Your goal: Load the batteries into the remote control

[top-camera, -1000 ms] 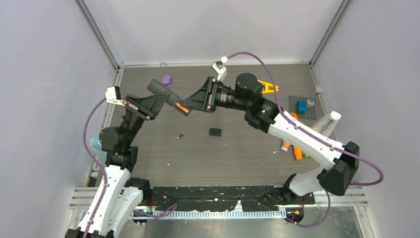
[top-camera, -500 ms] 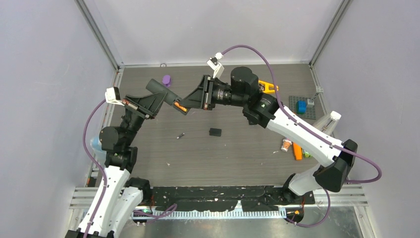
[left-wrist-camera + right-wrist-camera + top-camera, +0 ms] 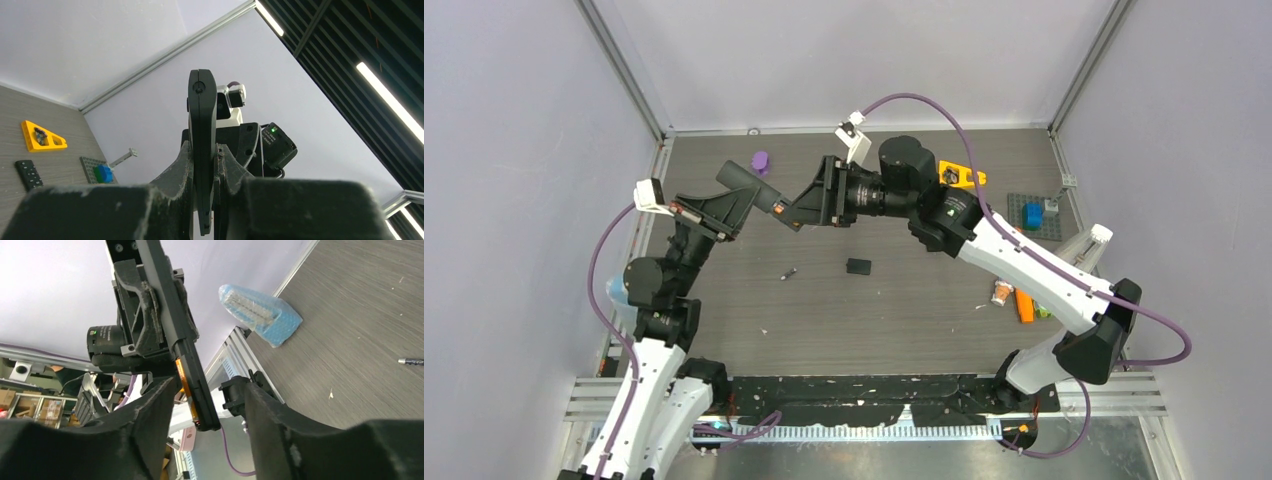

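Remote control held aloft over far-left part of bench. It is clamped edge-on by left gripper, judged so that open battery bay is presented to right gripper. Right jaws parted, set either side of remote's end, nothing gripped. Orange battery seen lying in bay. Dark battery left loose on bench, likely wanted next. Full seating of orange battery cannot be told. Second slot hidden. In top view, bay largely blocked by right wrist.

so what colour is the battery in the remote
The battery is orange, clearest in right wrist view.
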### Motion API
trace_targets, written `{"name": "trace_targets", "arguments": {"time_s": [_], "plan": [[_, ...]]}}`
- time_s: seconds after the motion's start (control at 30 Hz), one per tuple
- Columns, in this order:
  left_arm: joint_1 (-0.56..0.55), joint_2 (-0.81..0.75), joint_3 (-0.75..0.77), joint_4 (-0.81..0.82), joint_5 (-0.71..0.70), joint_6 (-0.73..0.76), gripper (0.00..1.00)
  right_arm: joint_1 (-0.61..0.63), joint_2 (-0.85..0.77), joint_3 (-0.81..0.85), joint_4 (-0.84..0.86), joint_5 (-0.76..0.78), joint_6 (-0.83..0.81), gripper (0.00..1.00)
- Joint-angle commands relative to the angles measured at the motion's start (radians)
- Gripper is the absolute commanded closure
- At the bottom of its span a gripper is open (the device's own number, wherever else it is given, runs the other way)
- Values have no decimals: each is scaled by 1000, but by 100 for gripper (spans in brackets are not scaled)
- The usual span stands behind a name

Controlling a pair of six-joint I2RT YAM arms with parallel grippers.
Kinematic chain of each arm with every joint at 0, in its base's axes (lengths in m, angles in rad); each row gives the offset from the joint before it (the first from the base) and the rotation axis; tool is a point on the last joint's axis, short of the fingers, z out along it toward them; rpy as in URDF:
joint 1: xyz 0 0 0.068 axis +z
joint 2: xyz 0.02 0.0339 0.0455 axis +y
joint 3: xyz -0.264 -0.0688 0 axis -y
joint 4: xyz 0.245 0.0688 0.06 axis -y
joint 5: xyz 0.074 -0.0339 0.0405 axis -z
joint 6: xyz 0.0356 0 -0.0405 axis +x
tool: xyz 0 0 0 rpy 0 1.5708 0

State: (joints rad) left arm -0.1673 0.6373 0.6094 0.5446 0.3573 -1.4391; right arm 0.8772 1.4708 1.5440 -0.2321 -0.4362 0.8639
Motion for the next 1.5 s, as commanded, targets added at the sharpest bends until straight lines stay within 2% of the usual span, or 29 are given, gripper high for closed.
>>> {"name": "trace_targets", "arguments": {"time_s": [0.0,0.13,0.3,0.43,0.53,0.77,0.93,1.0,1.1,1.17,1.3,1.47], "plan": [[5,-45,8,-19,-23,83,100,-30,-63,2,10,72,-7,35],[8,-99,1,-161,-39,196,100,-85,-116,-30,14,114,-14,25],[14,-173,5,-400,-102,329,100,-155,-124,-76,-5,110,-52,23],[13,-234,19,-632,-191,396,100,-175,-79,-148,-32,139,-221,26],[14,-276,25,-741,-245,417,100,-171,0,-156,-87,184,-383,27],[14,-337,71,-892,-319,488,100,-85,269,-80,-173,279,-601,32],[14,-350,111,-903,-310,554,100,43,377,-87,-34,423,-782,35],[14,-346,137,-917,-321,592,100,52,439,-12,-77,481,-692,37],[13,-330,186,-943,-347,647,100,54,510,139,-233,586,-451,38],[14,-315,218,-941,-348,666,100,64,550,200,-310,698,-338,38],[14,-286,264,-945,-381,687,100,111,602,270,-415,808,-130,38],[14,-296,299,-967,-422,697,100,134,674,332,-496,810,80,42]]}}
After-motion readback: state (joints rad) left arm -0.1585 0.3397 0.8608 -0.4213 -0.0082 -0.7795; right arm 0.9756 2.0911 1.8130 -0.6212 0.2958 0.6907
